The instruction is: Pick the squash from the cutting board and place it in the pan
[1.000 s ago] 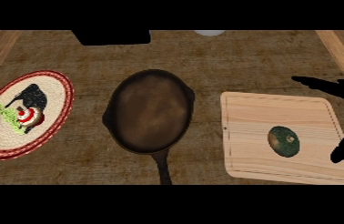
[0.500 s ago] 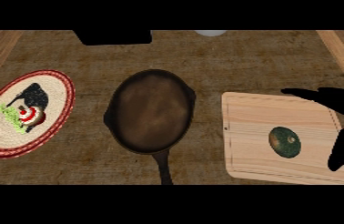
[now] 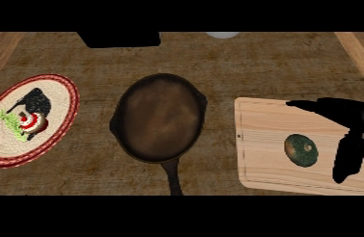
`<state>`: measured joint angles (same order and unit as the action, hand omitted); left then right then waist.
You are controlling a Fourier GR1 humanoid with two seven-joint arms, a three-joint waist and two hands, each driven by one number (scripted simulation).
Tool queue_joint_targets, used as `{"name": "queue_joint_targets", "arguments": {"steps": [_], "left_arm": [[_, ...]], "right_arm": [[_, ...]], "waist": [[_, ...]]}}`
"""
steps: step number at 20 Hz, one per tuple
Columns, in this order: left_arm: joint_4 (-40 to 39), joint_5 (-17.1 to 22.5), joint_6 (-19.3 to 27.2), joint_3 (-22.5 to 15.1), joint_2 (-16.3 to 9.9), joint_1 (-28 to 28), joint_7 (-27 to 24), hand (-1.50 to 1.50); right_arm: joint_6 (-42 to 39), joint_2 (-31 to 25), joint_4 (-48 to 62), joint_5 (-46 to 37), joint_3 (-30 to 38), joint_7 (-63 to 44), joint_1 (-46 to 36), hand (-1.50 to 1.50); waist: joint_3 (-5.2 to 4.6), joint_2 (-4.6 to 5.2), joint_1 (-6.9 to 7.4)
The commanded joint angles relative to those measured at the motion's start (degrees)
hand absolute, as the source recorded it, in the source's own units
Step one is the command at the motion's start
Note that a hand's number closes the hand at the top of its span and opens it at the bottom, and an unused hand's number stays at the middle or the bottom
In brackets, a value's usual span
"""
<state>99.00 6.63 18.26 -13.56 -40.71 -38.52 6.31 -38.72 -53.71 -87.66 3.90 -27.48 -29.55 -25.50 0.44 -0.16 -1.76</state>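
i have the right hand (image 3: 346,135) over the right part of the cutting board (image 3: 263,149), its fingers (image 3: 313,105) stretched out and spread apart from the thumb, holding nothing. the squash (image 3: 301,150) lies on the board just to the left of the thumb and below the fingers, and i cannot tell any contact with it. the pan (image 3: 160,118) sits on the bench (image 3: 213,62) well to the left of the fingers, with nothing in it. by my reading the task is barely begun: the reach is under way, the grasp is not yet made, and the lift, carry and release into the pan are all left. my left hand is out of sight.
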Motion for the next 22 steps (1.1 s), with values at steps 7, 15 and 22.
{"name": "queue_joint_targets", "arguments": {"steps": [7,15,22], "left_arm": [[3.59,1.2,0.43,-0.23,7.81,21.9,-1.29,0.0],[-7.73,-2.55,-2.74,-0.45,12.99,34.77,0.53,0.0],[-7.18,-3.5,-5.81,2.22,15.75,33.2,-0.23,0.0]], "right_arm": [[1.25,3.78,-1.16,-3.0,-3.41,-7.67,0.06,-1.5],[-0.22,4.34,-7.65,-3.46,1.78,-13.85,8.64,-1.5],[-1.09,12.82,1.4,-16.06,2.64,-7.0,9.4,-1.5]], "waist": [[-0.66,0.42,-2.06],[-0.47,0.07,1.0],[-0.43,0.17,1.96]]}}
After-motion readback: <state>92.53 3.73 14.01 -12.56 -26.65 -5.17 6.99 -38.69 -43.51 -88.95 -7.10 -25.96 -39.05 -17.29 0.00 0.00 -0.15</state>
